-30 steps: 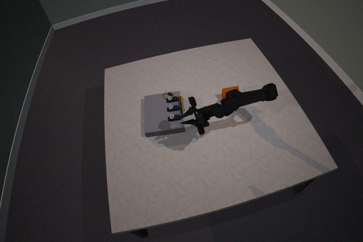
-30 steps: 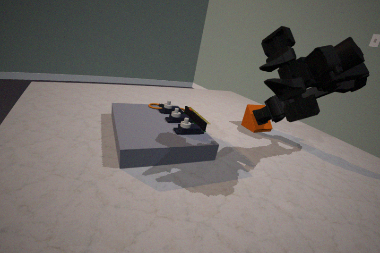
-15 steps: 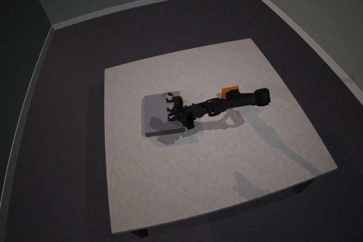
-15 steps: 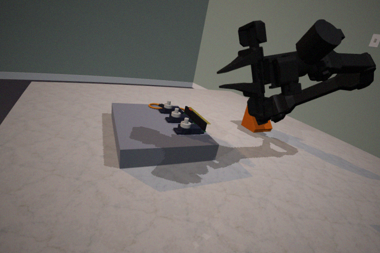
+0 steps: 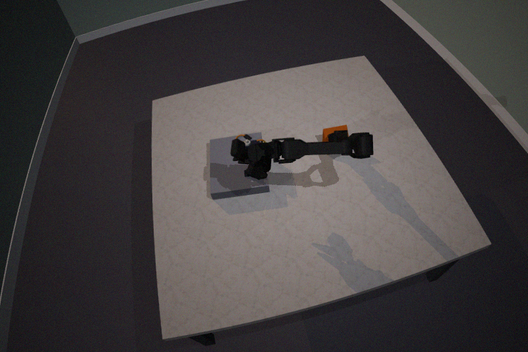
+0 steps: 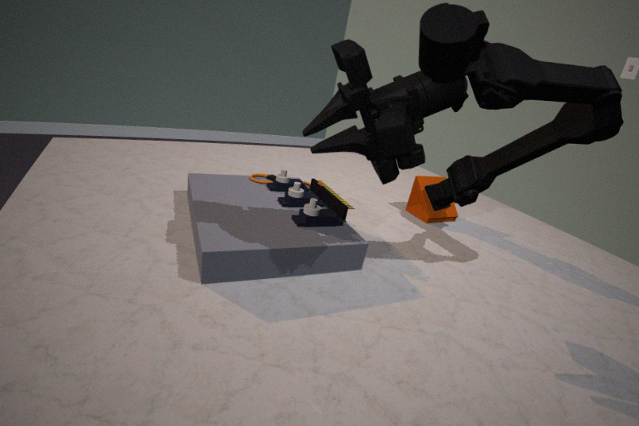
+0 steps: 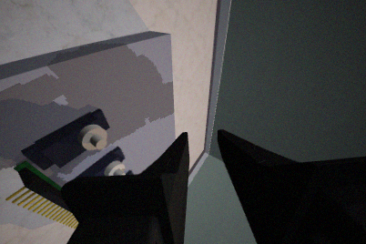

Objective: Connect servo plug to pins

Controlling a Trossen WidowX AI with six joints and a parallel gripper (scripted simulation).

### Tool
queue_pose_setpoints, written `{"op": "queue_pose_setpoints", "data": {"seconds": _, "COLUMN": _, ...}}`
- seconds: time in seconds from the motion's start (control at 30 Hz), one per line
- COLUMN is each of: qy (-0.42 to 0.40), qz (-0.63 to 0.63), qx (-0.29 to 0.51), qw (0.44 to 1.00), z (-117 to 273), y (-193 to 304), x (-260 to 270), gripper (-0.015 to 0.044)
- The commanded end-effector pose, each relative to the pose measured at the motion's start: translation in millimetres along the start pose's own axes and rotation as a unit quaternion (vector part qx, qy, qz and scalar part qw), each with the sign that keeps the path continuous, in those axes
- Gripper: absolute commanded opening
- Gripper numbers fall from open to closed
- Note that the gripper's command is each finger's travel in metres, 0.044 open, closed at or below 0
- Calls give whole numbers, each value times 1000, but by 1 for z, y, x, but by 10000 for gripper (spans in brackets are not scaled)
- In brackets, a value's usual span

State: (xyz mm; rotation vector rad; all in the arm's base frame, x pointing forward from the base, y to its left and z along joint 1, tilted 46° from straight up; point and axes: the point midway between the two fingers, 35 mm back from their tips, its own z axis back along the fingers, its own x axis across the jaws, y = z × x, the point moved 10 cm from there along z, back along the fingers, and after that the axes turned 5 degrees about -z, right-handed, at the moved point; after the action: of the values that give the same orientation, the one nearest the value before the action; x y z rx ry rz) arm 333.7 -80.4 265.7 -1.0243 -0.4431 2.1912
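Note:
My gripper (image 6: 307, 142) (image 7: 202, 136) is open, with nothing between its fingertips, above the far side of the grey holder block (image 6: 280, 265) (image 5: 221, 165). Three dark servos with white hubs sit on the block; the nearest servo (image 6: 318, 218) (image 7: 66, 141) shows in two views. The orange lead (image 6: 252, 178) (image 5: 240, 136) loops beside the farthest servo. Its small dark plug (image 5: 247, 136) (image 6: 271, 176) lies by that servo's hub. The yellow pin row (image 6: 342, 198) (image 7: 43, 207) sticks out from a black strip (image 6: 329, 199). A red mark (image 6: 320, 183) shows near its far end; the dot cannot be made out.
An orange wedge (image 5: 334, 131) (image 6: 420, 208) stands by the arm's base. The arm reaches over the marbled table (image 5: 240, 257) (image 6: 129, 350) and hides part of the block in the top view. Shadows of the arm fall across block and table.

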Motion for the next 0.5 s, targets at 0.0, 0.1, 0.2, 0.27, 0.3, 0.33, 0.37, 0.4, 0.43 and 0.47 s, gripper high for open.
{"op": "queue_pose_setpoints", "data": {"seconds": 0.0, "qy": -43, "qz": 47, "qx": 19, "qw": 998, "z": -17, "y": 13, "x": -8, "gripper": 115}}
{"op": "queue_pose_setpoints", "data": {"seconds": 0.1, "qy": -80, "qz": 82, "qx": 29, "qw": 993, "z": -30, "y": 24, "x": -14, "gripper": 115}}
{"op": "queue_pose_setpoints", "data": {"seconds": 0.2, "qy": -118, "qz": 116, "qx": 35, "qw": 986, "z": -43, "y": 37, "x": -19, "gripper": 115}}
{"op": "queue_pose_setpoints", "data": {"seconds": 0.27, "qy": -144, "qz": 138, "qx": 36, "qw": 979, "z": -52, "y": 47, "x": -22, "gripper": 115}}
{"op": "queue_pose_setpoints", "data": {"seconds": 0.3, "qy": -157, "qz": 149, "qx": 35, "qw": 976, "z": -56, "y": 52, "x": -23, "gripper": 115}}
{"op": "queue_pose_setpoints", "data": {"seconds": 0.33, "qy": -170, "qz": 159, "qx": 34, "qw": 972, "z": -60, "y": 57, "x": -25, "gripper": 115}}
{"op": "queue_pose_setpoints", "data": {"seconds": 0.37, "qy": -184, "qz": 169, "qx": 32, "qw": 968, "z": -65, "y": 62, "x": -26, "gripper": 115}}
{"op": "queue_pose_setpoints", "data": {"seconds": 0.4, "qy": -197, "qz": 179, "qx": 29, "qw": 964, "z": -69, "y": 68, "x": -27, "gripper": 115}}
{"op": "queue_pose_setpoints", "data": {"seconds": 0.43, "qy": -210, "qz": 189, "qx": 26, "qw": 959, "z": -73, "y": 73, "x": -28, "gripper": 115}}
{"op": "queue_pose_setpoints", "data": {"seconds": 0.47, "qy": -223, "qz": 198, "qx": 22, "qw": 954, "z": -77, "y": 79, "x": -29, "gripper": 115}}
